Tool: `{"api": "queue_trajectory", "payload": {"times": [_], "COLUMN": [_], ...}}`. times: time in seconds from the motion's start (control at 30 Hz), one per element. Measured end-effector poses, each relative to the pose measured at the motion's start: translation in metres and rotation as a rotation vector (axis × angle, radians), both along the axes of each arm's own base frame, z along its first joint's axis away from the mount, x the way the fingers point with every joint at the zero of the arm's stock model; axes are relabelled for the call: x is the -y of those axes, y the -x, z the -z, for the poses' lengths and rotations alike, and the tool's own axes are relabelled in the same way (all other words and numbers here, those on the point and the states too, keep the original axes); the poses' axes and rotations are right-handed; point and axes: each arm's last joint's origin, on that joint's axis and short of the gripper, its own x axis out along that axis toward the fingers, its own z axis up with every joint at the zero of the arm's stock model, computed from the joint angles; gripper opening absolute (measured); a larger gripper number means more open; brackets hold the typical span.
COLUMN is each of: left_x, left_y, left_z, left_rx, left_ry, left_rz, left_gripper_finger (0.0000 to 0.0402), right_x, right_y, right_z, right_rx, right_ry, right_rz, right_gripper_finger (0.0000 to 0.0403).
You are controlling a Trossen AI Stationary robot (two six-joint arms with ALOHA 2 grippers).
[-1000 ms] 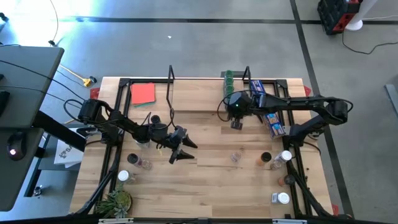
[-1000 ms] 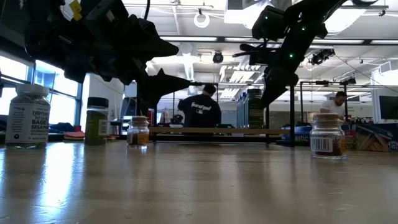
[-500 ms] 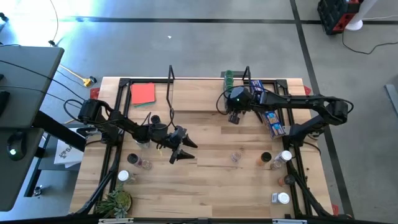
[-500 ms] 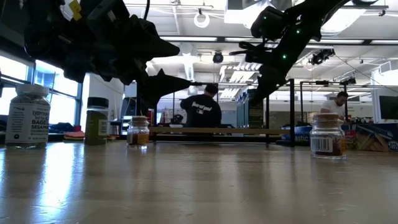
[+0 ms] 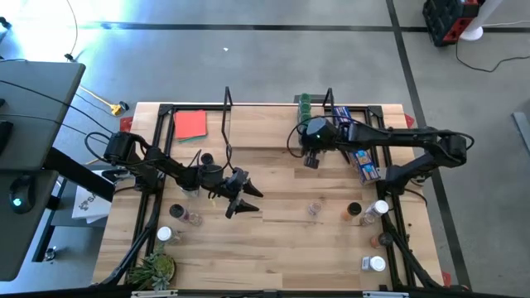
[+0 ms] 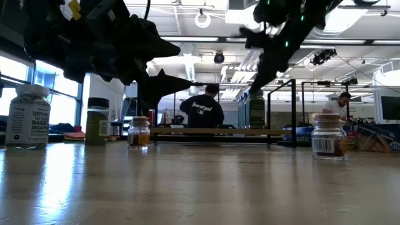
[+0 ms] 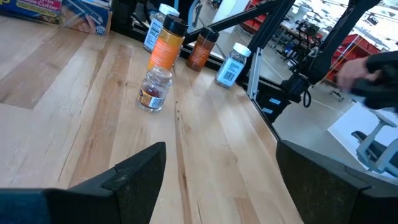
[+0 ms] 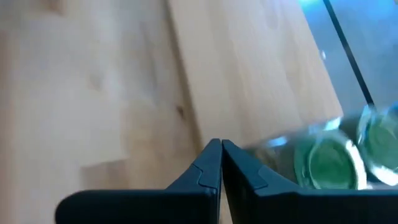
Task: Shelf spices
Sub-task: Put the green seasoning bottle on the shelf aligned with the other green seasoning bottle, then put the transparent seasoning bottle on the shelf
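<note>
From above, the left gripper (image 5: 246, 201) hangs spread wide over pale planks, a clear glass jar (image 5: 313, 208) beyond it. The right gripper (image 5: 308, 160) hovers pinched shut, empty, before the wooden shelf (image 5: 273, 133), green-capped jars (image 5: 305, 103) behind. Low down, one jar's (image 6: 27, 119) label reads "BAGEL".
</note>
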Motion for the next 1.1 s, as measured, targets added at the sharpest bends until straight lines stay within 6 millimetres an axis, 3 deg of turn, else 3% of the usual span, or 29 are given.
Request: {"api": "queue_trajectory", "payload": {"times": [0.2,0.33,0.5,0.7,0.93,1.1], "left_x": [0.001,0.001,-0.001,0.000,-0.001,0.000], "left_y": [0.000,0.000,0.000,0.000,0.000,0.000], "left_z": [0.000,0.000,-0.001,-0.001,-0.001,0.000], "left_rx": [0.003,0.017,0.025,0.029,0.032,0.025], "left_ry": [-0.009,-0.042,-0.060,-0.084,-0.100,-0.088], "left_rz": [-0.007,-0.009,-0.006,0.000,0.002,0.003], "left_gripper_finger": [0.0300,0.0300,0.0300,0.0300,0.0300,0.0300], "right_x": [-0.049,-0.081,-0.112,-0.142,-0.158,-0.161], "right_y": [-0.005,-0.003,0.012,0.013,-0.010,-0.017], "right_z": [-0.048,-0.054,-0.045,-0.037,0.012,0.042], "right_rx": [0.066,0.036,-0.097,-0.133,-0.341,-0.497], "right_ry": [-0.051,-0.141,-0.305,-0.366,-0.360,-0.357], "right_rz": [-0.153,-0.249,-0.222,-0.181,-0.190,-0.187], "right_gripper_finger": [0.0006,0.0009,0.0044,0.0161,0.0296,0.0318]}}
